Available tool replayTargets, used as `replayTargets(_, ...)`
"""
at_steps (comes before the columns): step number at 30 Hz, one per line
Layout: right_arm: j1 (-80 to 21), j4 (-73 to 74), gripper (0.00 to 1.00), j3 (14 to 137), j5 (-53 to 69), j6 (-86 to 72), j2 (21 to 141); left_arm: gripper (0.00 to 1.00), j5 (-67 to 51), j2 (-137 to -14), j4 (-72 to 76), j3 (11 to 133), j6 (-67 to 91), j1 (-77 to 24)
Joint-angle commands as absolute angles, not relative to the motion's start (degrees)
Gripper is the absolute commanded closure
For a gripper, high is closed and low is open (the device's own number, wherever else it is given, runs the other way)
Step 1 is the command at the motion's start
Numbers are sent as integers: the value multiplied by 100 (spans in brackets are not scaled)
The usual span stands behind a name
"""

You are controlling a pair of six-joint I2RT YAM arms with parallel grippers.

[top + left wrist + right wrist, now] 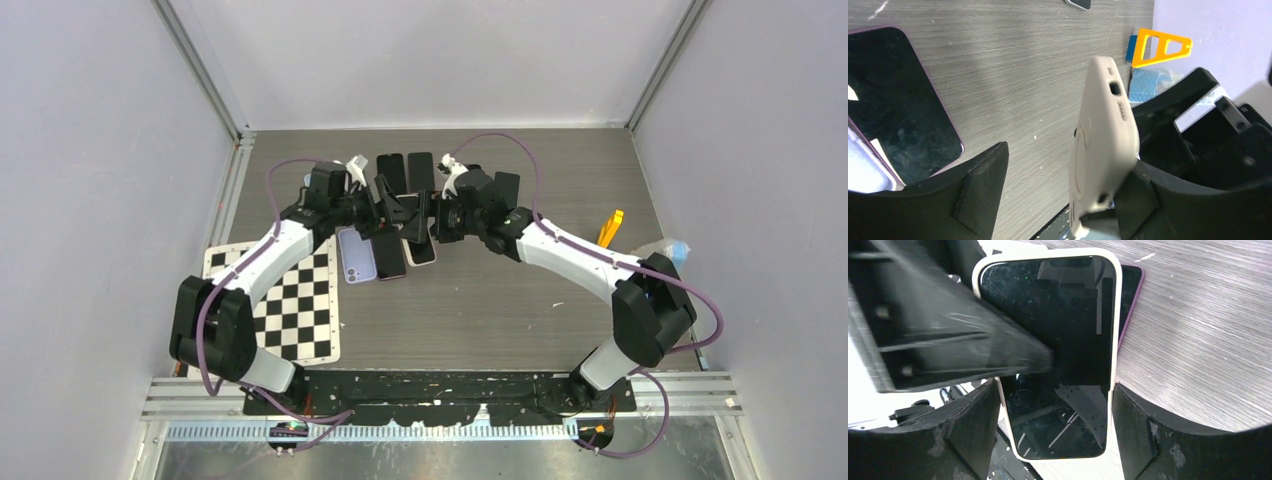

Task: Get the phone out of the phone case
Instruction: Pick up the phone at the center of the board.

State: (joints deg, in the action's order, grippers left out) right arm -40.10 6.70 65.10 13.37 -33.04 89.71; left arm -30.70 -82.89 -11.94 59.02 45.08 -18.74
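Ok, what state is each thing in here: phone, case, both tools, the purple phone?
Phone: in its case, screen dark.
Case: on the phone, up on edge, gripped by its sides.
Right tool: shut on the case.
Left tool: open, one finger on the screen, the other clear of the case's back.
Purple phone: lying flat, face down.

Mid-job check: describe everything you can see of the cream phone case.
The cream phone case looks like matte soft rubber, with rounded corners, a faint ring on its back and port cut-outs in one end. It appears tilted up off the table, the dark-screened phone seated inside. The right gripper clamps its long edges; the open left gripper has one finger on the screen side, the other clear of the back.
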Motion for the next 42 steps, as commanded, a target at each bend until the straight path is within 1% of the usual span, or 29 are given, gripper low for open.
replayTargets(1,-4154,227,67,7021,1504,-3397,8864,32,-2796,-8448,-809,6204,4807,-2016)
replayTargets(8,-4322,689,68,7425,1185,-3461,9274,56,-2753,-8569,-795,6179,5156,-2092)
replayTargets(9,-4324,718,68,7486,1173,-3462,9350,63,-2762,-8569,-799,6154,5222,-2092)
replayTargets(10,-4328,768,69,7509,1167,-3467,9377,71,-2793,-8576,-770,6136,5275,-2092)
replayTargets(13,-4333,893,67,7595,1061,-3466,9463,98,-2807,-8570,-767,6138,5309,-2092)
replayTargets(14,-4333,944,65,7599,1036,-3460,9460,100,-2799,-8562,-791,6156,5304,-2092)
replayTargets(16,-4332,965,53,7572,990,-3436,9416,100,-2771,-8536,-833,6198,5256,-2092)
replayTargets(17,-4333,966,41,7523,968,-3397,9359,100,-2757,-8527,-863,6234,5218,-2092)
replayTargets(18,-4328,962,34,7455,972,-3364,9281,100,-2752,-8515,-919,6277,5174,-2092)
replayTargets(19,-4325,960,23,7415,986,-3254,9224,100,-2751,-8516,-966,6335,5111,-2085)
replayTargets(22,-4312,857,10,7118,1008,-3025,8810,100,-2768,-8499,-1192,6554,4894,-2052)
replayTargets(25,-4207,602,7,6816,1199,-2877,8398,100,-2869,-8486,-1370,6827,4671,-1933)
replayTargets(28,-4065,288,6,6399,1472,-2925,7863,100,-3094,-8452,-1417,7054,4581,-1761)
replayTargets(32,-3850,-383,6,5952,1649,-3219,7306,100,-3327,-8414,-1428,7382,4634,-1542)
replayTargets(35,-3746,-906,6,5720,1644,-3687,7075,100,-3509,-8373,-1168,7549,4874,-1403)
replayTargets(37,-3683,-1068,8,5665,1603,-4069,7045,100,-3680,-8359,-789,7625,5182,-1337)
replayTargets(39,-3634,-1173,12,5714,1611,-4459,7140,100,-3852,-8347,-364,7730,5545,-1295)
replayTargets(42,-3604,-1282,22,5916,1655,-5110,7310,100,-3791,-8340,361,7876,6161,-1286)
